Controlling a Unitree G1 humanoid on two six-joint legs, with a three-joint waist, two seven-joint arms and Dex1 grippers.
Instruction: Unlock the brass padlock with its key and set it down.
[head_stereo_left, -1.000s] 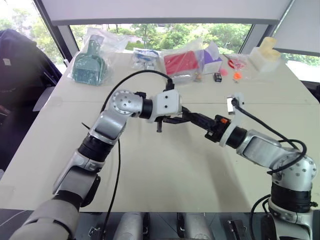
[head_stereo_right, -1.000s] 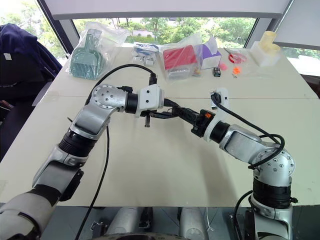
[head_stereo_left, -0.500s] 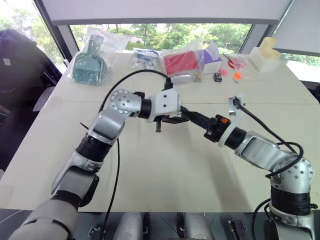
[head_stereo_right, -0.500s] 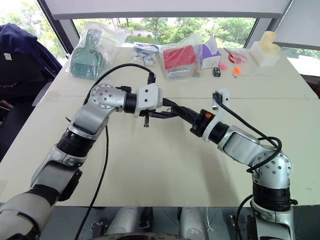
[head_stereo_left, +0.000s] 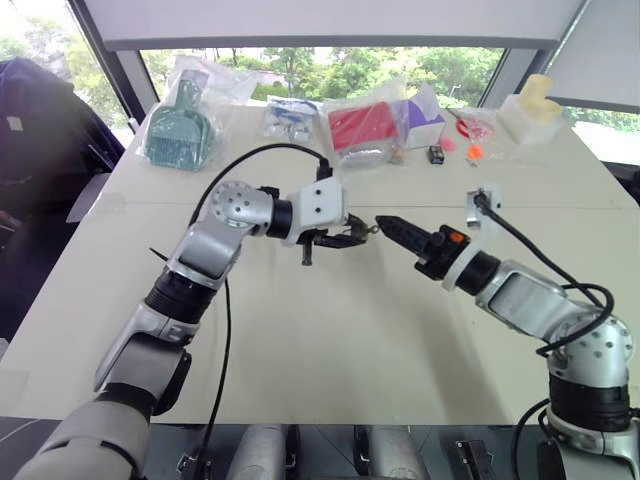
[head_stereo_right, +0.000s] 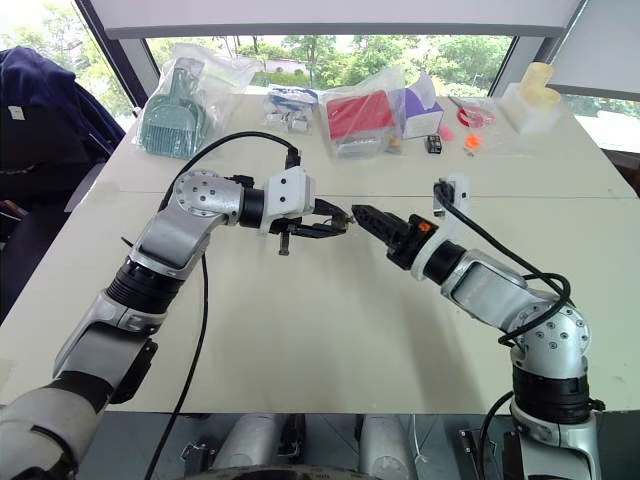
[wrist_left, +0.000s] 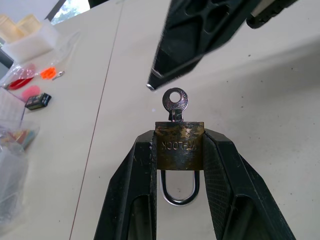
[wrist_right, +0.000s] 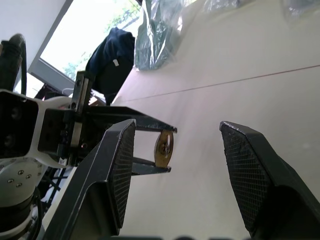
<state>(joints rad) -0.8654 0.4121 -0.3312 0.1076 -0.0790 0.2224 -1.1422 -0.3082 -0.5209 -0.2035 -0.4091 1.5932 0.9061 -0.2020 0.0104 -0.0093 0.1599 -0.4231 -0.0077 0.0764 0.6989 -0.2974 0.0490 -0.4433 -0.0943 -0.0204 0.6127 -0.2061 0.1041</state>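
Left gripper (wrist_left: 179, 165) pinched the brass padlock (wrist_left: 179, 147) by its narrow sides at frame centre of the left eye view, above the table (head_stereo_left: 330, 340); we judged this grip was chosen to leave the key (wrist_left: 175, 102) projecting free from the keyway, toward the other arm. Right gripper (wrist_right: 172, 150) sat just beside the key, apart from it, jaws spread with the lock framed between them, so nothing was held. We judged the shackle (wrist_left: 179, 192) seated; unlocking not confirmed.

The silver-and-black left arm reaches rightward, its gripper (wrist_left: 180, 165) clamped tight. The right gripper (wrist_right: 195, 170) points toward it, black fingers (wrist_right: 117, 170) spread apart, tips just short.
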